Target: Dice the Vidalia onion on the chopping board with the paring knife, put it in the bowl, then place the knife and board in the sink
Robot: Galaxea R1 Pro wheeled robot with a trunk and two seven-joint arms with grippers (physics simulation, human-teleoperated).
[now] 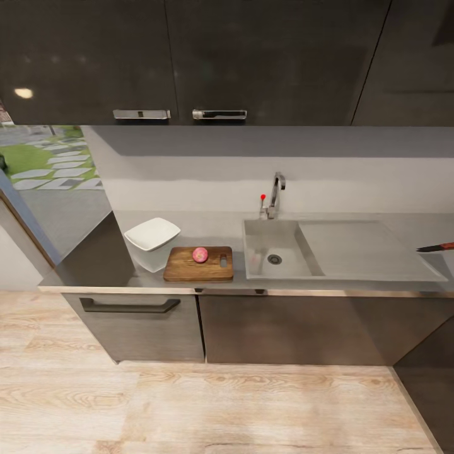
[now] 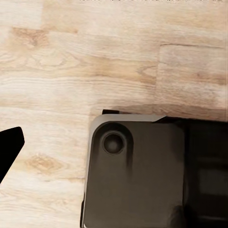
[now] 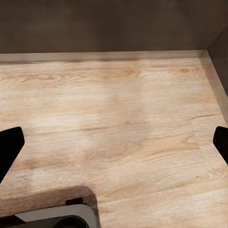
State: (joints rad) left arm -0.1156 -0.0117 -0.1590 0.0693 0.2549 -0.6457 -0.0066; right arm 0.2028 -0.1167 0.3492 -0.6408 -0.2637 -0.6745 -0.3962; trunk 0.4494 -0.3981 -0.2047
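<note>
Right wrist view: two dark fingertips (image 3: 9, 148) of the right gripper (image 3: 114, 145) at opposite edges, spread wide, nothing between them, aimed down at pale wooden floor (image 3: 118, 118) near the dark cabinet base (image 3: 109, 26). Probably carried low and empty because nothing on the counter lies within reach from this standoff.

Left wrist view: one dark fingertip (image 2: 9, 148) of the left gripper (image 2: 10, 145) at the frame edge, its partner not made out against the robot's dark grey base (image 2: 137, 175) below; cannot tell whether spread or closed. Nothing seen held.

Head view, further out: Vidalia onion (image 1: 200, 254) whole and round, resting on the chopping board (image 1: 189, 268), so already out of the sink (image 1: 255, 249) and set where the cutting belongs. Board flat on the countertop (image 1: 94, 258), between the bowl (image 1: 152, 243) and the basin, slot handle toward the sink. Bowl just beside the board's far short edge, handy for receiving the dice. Basin bare around its drain, tap (image 1: 275, 195) behind. Paring knife (image 1: 436, 247) well apart at the far right, beyond the drainboard, partly cut off by the frame.

Judged stage: onion placed, dicing not yet begun. Likely next: roll rightward for the knife, then back to the board.
</note>
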